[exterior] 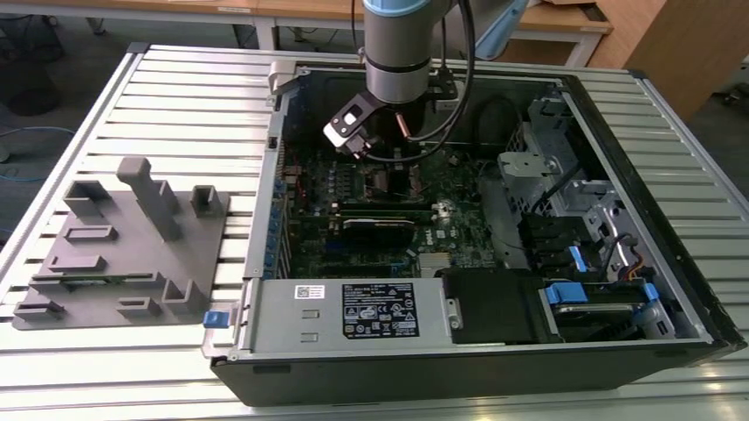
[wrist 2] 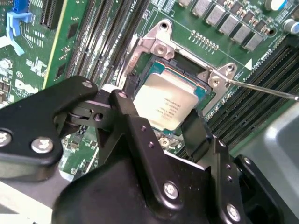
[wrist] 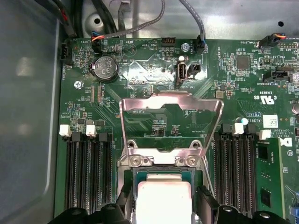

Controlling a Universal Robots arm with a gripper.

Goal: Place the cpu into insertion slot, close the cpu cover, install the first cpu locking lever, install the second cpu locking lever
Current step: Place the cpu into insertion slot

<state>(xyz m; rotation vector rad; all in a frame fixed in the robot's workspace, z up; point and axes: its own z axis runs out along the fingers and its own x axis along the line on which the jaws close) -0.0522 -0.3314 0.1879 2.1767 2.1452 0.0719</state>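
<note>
Second wrist view: cpu (wrist 2: 166,105) in insertion slot (wrist 2: 184,59), right under claw (wrist 2: 161,112)

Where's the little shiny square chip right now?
In the first wrist view the cpu is at the insertion slot, next to the open cpu cover, with long black memory slots on either side.

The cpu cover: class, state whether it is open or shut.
Open. The cpu cover stands raised off the insertion slot, leaving the cpu uncovered.
</note>
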